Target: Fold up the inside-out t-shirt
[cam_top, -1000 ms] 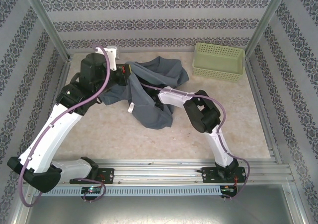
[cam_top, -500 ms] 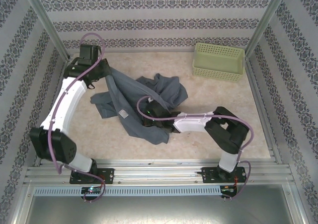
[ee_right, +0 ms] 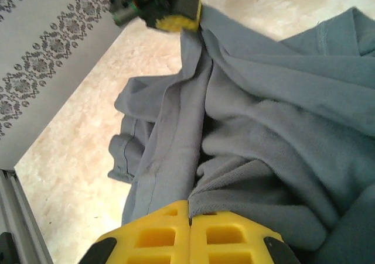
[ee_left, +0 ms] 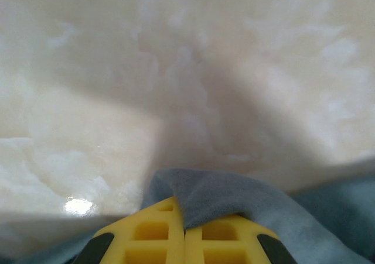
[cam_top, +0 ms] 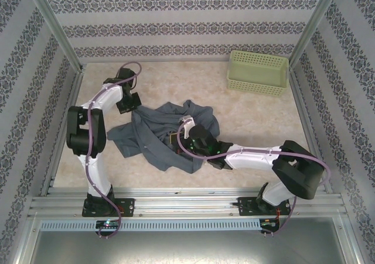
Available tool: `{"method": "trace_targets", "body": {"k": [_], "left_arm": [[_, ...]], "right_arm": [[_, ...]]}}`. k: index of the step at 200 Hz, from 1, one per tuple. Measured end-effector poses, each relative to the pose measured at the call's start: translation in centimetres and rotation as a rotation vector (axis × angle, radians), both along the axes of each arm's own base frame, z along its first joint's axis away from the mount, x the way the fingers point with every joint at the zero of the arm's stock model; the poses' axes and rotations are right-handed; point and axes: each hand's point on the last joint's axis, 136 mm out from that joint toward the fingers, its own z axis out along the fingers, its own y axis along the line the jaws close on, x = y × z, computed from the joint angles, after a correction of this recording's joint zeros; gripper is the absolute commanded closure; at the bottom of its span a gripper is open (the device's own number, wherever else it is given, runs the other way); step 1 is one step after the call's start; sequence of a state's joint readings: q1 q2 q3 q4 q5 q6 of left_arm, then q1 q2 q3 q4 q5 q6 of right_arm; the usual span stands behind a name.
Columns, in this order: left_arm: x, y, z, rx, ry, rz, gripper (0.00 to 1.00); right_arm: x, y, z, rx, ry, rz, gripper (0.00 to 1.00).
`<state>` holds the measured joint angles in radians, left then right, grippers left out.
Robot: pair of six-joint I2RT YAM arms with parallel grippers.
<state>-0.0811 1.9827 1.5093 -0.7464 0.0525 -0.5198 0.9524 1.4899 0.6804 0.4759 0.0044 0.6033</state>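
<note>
Looking down from the top camera, the slate blue-grey t-shirt (cam_top: 153,136) is lying crumpled around the middle of the marbled worktop (cam_top: 263,117). It's well apart from the pale green perforated basket (cam_top: 258,71) in the far right corner.

The left tool (cam_top: 131,105) sits at the shirt's far left edge. On its wrist cam the yellow fingers (ee_left: 152,232) are pressed together with a fold of the t-shirt (ee_left: 234,199) pinched right between them, so it's clamped on the cloth. The rest of the fabric trails off low to the right, over bare worktop (ee_left: 117,71).

The right tool (cam_top: 179,140) is over the middle of the heap, closer to the near side. Its wrist cam shows the right tool (ee_right: 189,217) closed on a stitched edge of the t-shirt (ee_right: 263,117), with the hem running straight into the seam between the yellow fingers (ee_right: 155,237).

That same view catches the left tool (ee_right: 176,23) up top, gripping the far end. One long ridge of fabric runs from it down to the right tool. A sleeve-like flap lies flat on the worktop (ee_right: 70,176) off to the left of that ridge.
</note>
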Motion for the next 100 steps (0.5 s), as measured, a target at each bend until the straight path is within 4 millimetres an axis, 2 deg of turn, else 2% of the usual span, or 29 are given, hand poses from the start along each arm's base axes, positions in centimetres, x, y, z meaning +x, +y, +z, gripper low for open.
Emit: {"method": "trace_targets", "body": {"k": [28, 41, 52, 74, 100], "left_arm": [[-1.2, 0.3, -1.4, 0.013, 0.045, 0.0, 1.0], [-1.5, 0.5, -1.8, 0.008, 0.049, 0.008, 1.0], [-2.1, 1.1, -2.3, -0.003, 0.045, 0.034, 1.0], [-4.3, 3.4, -2.6, -0.01, 0.051, 0.12, 1.0], [-5.7, 6.2, -0.9, -0.021, -0.01, 0.239, 1.0]], "right_arm": [[0.3, -1.8, 0.5, 0.041, 0.004, -0.023, 1.0], [0.6, -3.0, 1.6, 0.057, -0.003, -0.045, 1.0], [1.1, -4.5, 3.4, 0.078, -0.021, -0.078, 1.0], [1.7, -8.4, 8.5, 0.136, -0.096, -0.157, 1.0], [1.4, -12.6, 13.4, 0.183, -0.175, -0.23, 1.0]]}}
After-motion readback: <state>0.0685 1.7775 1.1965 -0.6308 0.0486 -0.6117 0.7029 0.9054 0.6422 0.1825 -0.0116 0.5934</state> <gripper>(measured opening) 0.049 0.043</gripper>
